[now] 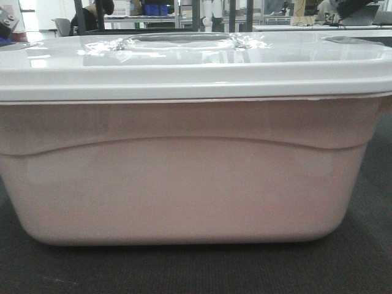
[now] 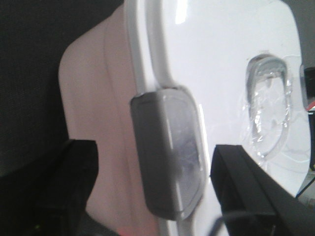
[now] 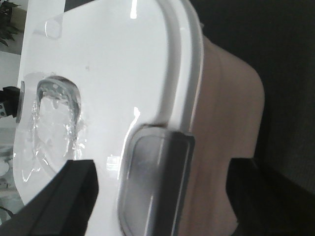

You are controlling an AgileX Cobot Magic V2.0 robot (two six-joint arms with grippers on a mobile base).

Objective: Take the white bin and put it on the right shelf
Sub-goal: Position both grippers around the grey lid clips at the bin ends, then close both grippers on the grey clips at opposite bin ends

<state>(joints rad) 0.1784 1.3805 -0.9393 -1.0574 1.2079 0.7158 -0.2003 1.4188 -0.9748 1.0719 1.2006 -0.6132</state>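
The large pinkish-white plastic bin (image 1: 184, 190) looks stiff and slippery; the left gripper (image 2: 157, 196) and right gripper (image 3: 162, 201), both spread empty, straddle grey end latches (image 2: 167, 142) at 6 o'clock, good holds.

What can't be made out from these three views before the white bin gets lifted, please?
- Contents of the white bin: hidden in every view by its opaque walls and lid.
- The right shelf: the front view shows only blurred racks beyond the lid; none identifiable.
- The left gripper and right gripper: outside the front view; only the wrist views show the fingers, spread open around the latches.
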